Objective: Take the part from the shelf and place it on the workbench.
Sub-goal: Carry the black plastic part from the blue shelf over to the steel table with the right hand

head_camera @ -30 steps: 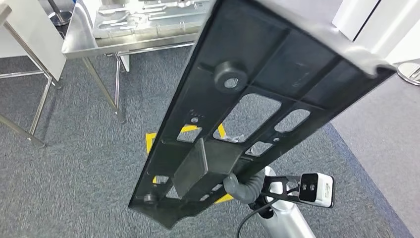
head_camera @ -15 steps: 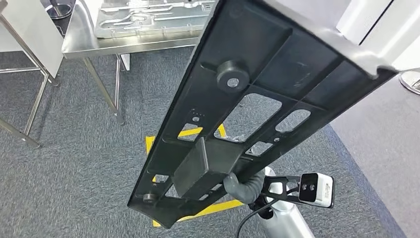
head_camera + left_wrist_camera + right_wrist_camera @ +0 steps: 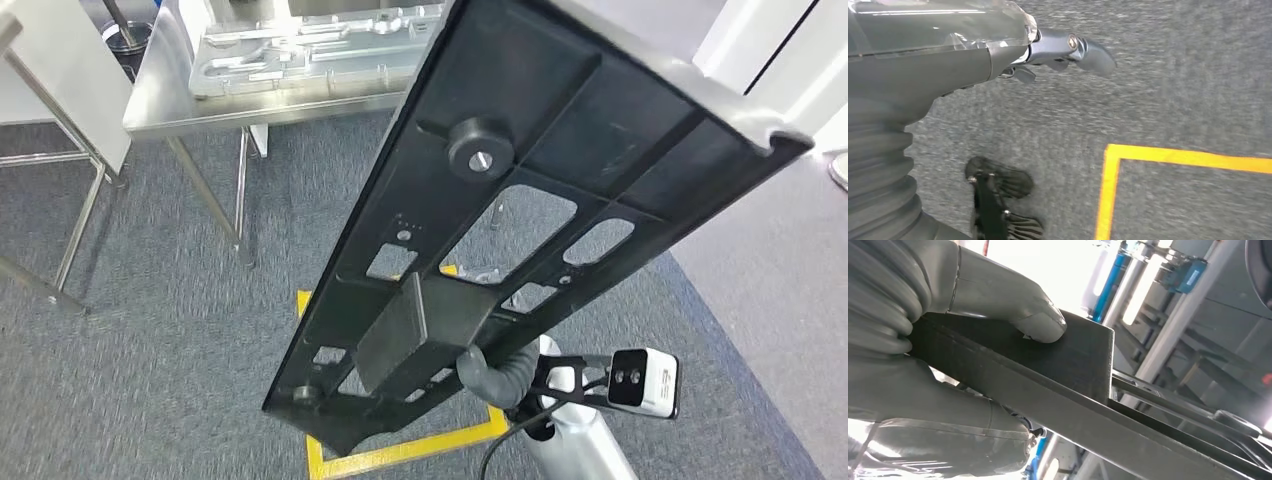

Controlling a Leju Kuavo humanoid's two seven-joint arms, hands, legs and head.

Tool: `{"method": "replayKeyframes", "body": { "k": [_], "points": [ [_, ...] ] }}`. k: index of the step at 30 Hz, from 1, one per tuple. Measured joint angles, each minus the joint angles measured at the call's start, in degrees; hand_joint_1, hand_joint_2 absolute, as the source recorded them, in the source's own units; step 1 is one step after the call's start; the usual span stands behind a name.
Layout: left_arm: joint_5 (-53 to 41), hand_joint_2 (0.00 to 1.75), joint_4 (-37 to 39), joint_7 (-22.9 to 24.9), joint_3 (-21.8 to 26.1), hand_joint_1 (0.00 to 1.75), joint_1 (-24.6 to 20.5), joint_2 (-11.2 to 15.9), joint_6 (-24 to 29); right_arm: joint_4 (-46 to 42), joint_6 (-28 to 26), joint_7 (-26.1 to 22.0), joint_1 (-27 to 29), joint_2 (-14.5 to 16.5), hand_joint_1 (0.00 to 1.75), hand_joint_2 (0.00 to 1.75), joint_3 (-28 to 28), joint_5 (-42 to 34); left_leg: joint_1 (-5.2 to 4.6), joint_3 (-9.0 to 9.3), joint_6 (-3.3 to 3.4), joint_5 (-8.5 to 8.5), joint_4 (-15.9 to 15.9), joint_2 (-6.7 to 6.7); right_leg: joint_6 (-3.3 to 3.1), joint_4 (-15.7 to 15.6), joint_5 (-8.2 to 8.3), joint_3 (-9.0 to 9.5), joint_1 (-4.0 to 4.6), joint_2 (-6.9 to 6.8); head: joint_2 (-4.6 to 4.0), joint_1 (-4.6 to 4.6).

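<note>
A long black part (image 3: 520,200) with ribs, cut-outs and a round boss slants across the head view, raised high toward the camera. My right hand (image 3: 497,372) grips its lower end beside a raised rectangular block (image 3: 415,330). In the right wrist view my thumb (image 3: 1013,300) presses on the part's dark block (image 3: 1068,355) while the hand wraps the part's edge. My left hand (image 3: 1058,50) hangs over the carpet with its fingers apart, holding nothing. The steel workbench (image 3: 160,100) stands ahead at the upper left.
A grey moulded tray (image 3: 300,50) lies on the workbench, which stands on thin steel legs (image 3: 210,185). Another metal frame (image 3: 60,200) stands at the far left. Yellow tape (image 3: 400,450) marks a square on the grey carpet. White panels (image 3: 780,60) stand at the upper right.
The whole view has shifted: the workbench and the yellow floor square have slid down the picture, so the camera has moved. The part stays in my right hand.
</note>
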Motion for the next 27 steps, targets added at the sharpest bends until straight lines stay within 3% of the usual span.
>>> {"method": "replayKeyframes", "body": {
  "k": [2, 3, 4, 5, 7, 8, 10, 13, 15, 18, 19, 20, 21, 23, 25, 27],
  "points": [
    [0.02, 1.75, 0.00, -0.04, 0.00, 0.00, 0.04, 0.07, -0.01, 0.04, -0.01, -0.01, -0.10, 0.08, 1.75, 1.75, -0.01, 0.01, 0.17, -4.29, -0.57, -2.58, 6.69, 0.13, -0.19, -0.06, -0.68, 0.70, -0.02, -0.01, 0.00, 0.00],
    [0.03, 1.75, 0.00, -0.04, 0.00, 0.00, 0.11, 0.11, -0.01, 0.08, -0.01, -0.01, -0.07, 0.09, 1.75, 1.75, -0.01, 0.01, 0.28, -6.27, -0.87, -3.53, 9.08, 0.16, -0.16, -0.03, -1.06, 1.04, -0.05, 0.03, 0.00, -0.01],
    [0.02, 1.75, 0.00, -0.04, 0.00, 0.00, 0.18, 0.13, -0.01, 0.13, -0.02, 0.00, -0.03, 0.09, 1.75, 1.75, -0.01, 0.01, 0.41, -7.51, -1.12, -3.47, 9.75, 0.19, -0.08, 0.01, -1.50, 1.50, -0.10, 0.08, 0.00, -0.01],
    [0.02, 1.75, 0.00, -0.04, 0.00, 0.00, 0.23, 0.14, -0.01, 0.17, -0.04, 0.00, -0.01, 0.09, 1.75, 1.75, -0.01, 0.00, 0.54, -7.81, -1.28, -2.18, 8.56, 0.23, 0.05, 0.08, -1.97, 2.06, -0.16, 0.12, 0.00, -0.01],
    [0.02, 1.75, 0.00, -0.04, 0.00, 0.00, 0.25, 0.21, -0.01, 0.20, -0.09, 0.00, 0.02, 0.10, 1.75, 1.75, 0.00, -0.01, 0.75, -6.03, -1.36, 3.06, 1.74, 0.37, 0.50, 0.25, -3.10, 3.41, -0.33, 0.10, 0.00, 0.00],
    [0.02, 1.75, 0.00, -0.04, 0.00, 0.00, 0.23, 0.25, -0.01, 0.22, -0.09, 0.00, -0.01, 0.11, 1.75, 1.75, -0.01, -0.01, 0.68, -5.11, -1.19, 4.62, -1.45, 0.47, 0.79, 0.36, -3.58, 3.91, -0.35, 0.10, 0.00, 0.01],
    [0.02, 1.75, 0.00, -0.03, 0.00, 0.00, 0.18, 0.28, -0.01, 0.25, -0.10, 0.02, -0.05, 0.16, 1.75, 1.75, -0.01, -0.01, 0.40, -4.17, -0.41, 5.66, -4.39, 0.61, 1.46, 0.52, -4.23, 4.39, -0.28, 0.10, 0.00, -0.01],
    [0.02, 1.75, 0.00, -0.04, 0.00, 0.00, 0.22, 0.28, -0.01, 0.25, -0.14, 0.03, -0.10, 0.23, 1.75, 1.75, 0.00, -0.01, 0.38, -3.62, 0.93, 5.69, -4.66, 0.43, 2.39, 1.37, -4.67, 4.49, -0.23, 0.10, 0.00, -0.01],
    [0.02, 1.75, 0.00, -0.10, 0.00, 0.00, 0.15, 0.28, 0.01, 0.22, -0.18, 0.02, -0.20, 0.26, 1.75, 1.75, 0.00, -0.03, 0.52, -2.90, 1.54, 5.43, -4.90, 0.32, 2.93, 5.33, -5.95, 2.49, -0.40, 0.10, 0.00, 0.00],
    [0.00, 1.75, 0.00, -0.15, 0.00, 0.00, 0.16, 0.28, 0.05, 0.22, -0.21, 0.01, -0.07, 0.26, 1.75, 1.75, -0.01, -0.05, 0.48, -2.13, 1.97, 4.60, -4.98, 0.29, 3.38, 16.10, -9.87, -4.59, -0.66, 0.09, 0.00, 0.01],
    [0.00, 1.75, 0.00, -0.15, 0.00, 0.00, 0.20, 0.28, 0.06, 0.24, -0.23, 0.01, 0.02, 0.26, 1.75, 1.75, -0.01, -0.05, 0.47, -1.75, 1.93, 4.24, -4.97, 0.24, 3.39, 17.72, -10.09, -6.26, -0.69, 0.09, 0.00, 0.01],
    [0.01, 1.75, 0.00, -0.15, 0.00, 0.00, 0.22, 0.28, 0.06, 0.25, -0.26, 0.01, 0.07, 0.26, 1.75, 1.75, -0.01, -0.05, 0.46, -1.24, 1.86, 3.84, -4.97, 0.18, 3.30, 17.19, -9.07, -6.85, -0.69, 0.09, 0.00, 0.01],
    [0.02, 1.75, 0.00, -0.15, 0.00, 0.00, 0.23, 0.28, 0.06, 0.26, -0.30, 0.01, 0.07, 0.26, 1.75, 1.75, -0.01, -0.06, 0.46, -0.61, 1.75, 3.40, -4.98, 0.11, 3.09, 14.52, -6.90, -6.30, -0.67, 0.09, 0.00, 0.01],
    [0.05, 1.75, 0.00, -0.15, 0.00, 0.00, 0.18, 0.27, 0.06, 0.30, -0.36, 0.00, 0.02, 0.26, 1.75, 1.75, -0.02, -0.08, 0.39, 0.66, 1.42, 2.47, -5.03, 0.00, 2.39, 6.69, -1.75, -3.79, -0.37, 0.09, 0.00, 0.00],
    [0.10, 1.75, 0.00, -0.15, 0.00, 0.00, 0.10, 0.26, 0.07, 0.36, -0.43, 0.02, -0.09, 0.27, 1.75, 1.75, -0.01, -0.13, 0.32, 1.39, 0.82, 1.79, -5.23, -0.03, 1.74, 2.17, 0.04, -2.33, 0.05, 0.13, 0.00, 0.02],
    [0.14, 1.75, -0.01, -0.14, 0.00, 0.00, 0.07, 0.25, 0.08, 0.42, -0.51, 0.03, -0.21, 0.33, 1.75, 1.75, 0.00, -0.18, 0.22, 1.91, 0.11, 1.74, -5.29, 0.02, 1.29, 1.34, -0.28, -1.77, 0.11, 0.18, 0.00, 0.02]
  ]
}}
